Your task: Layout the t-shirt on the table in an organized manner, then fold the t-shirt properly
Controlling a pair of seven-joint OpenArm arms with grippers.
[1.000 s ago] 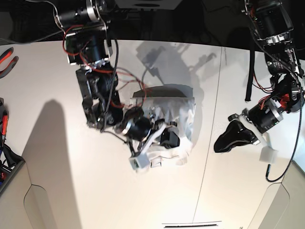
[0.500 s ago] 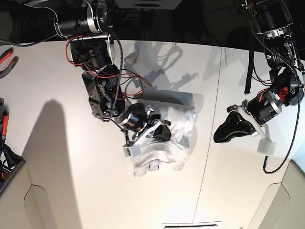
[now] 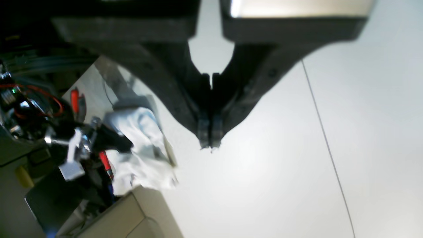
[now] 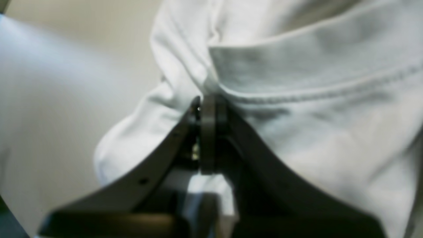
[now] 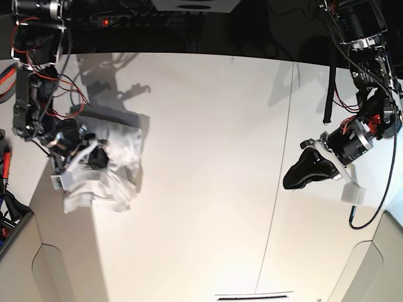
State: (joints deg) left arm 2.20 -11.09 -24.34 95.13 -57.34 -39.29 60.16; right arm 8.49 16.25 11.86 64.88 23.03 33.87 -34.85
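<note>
The t-shirt (image 5: 104, 173) lies folded into a compact, somewhat wrinkled bundle in the base view near one side edge of the table (image 5: 208, 176), far from the middle, with the right gripper (image 5: 94, 157) right on it and the left gripper (image 5: 308, 173) well apart across the table, past the dark seam. The bundle runs roughly from the table's far side toward the near side, with no clear long axis yet (it is a folded bundle, roughly rectangular).

From the left wrist, the left gripper (image 3: 210, 143) hangs over bare table with its jaws pressed together on nothing; the t-shirt (image 3: 142, 148) sits far off to one side, beside the other arm.

From the right wrist, the right gripper (image 4: 208, 105) has its jaws closed at a stitched hem of the t-shirt (image 4: 314, 109), the cloth spreading away ahead of the tips, so it looks to be pressing on the cloth and pushing the shirt along.

My judgement: sliding the folded shirt aside depends on the right arm, which is on it; the left must cross the whole table to reach it.
</note>
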